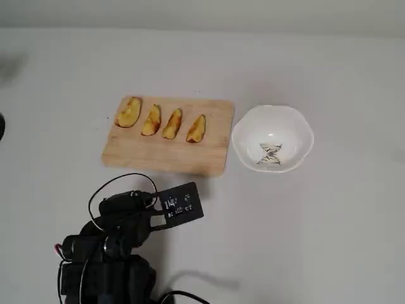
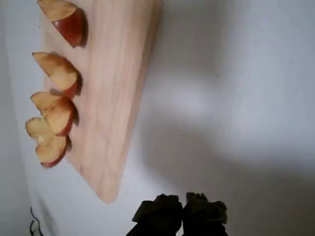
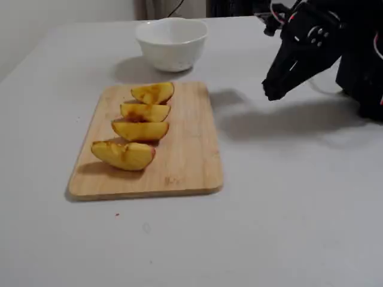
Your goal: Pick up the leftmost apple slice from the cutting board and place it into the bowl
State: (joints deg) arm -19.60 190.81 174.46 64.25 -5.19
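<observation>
You had nothing done yet at this point. The leftmost apple slice lay at the left end of the row on the cutting board in the overhead view, three slimmer slices beside it. The bowl, just right of the board, held no apple. Your gripper hung in the air well apart from the board, empty; its fingertips looked closed together in the wrist view, though they're dark there. The reach, grasp, carry and drop were all left.
</observation>
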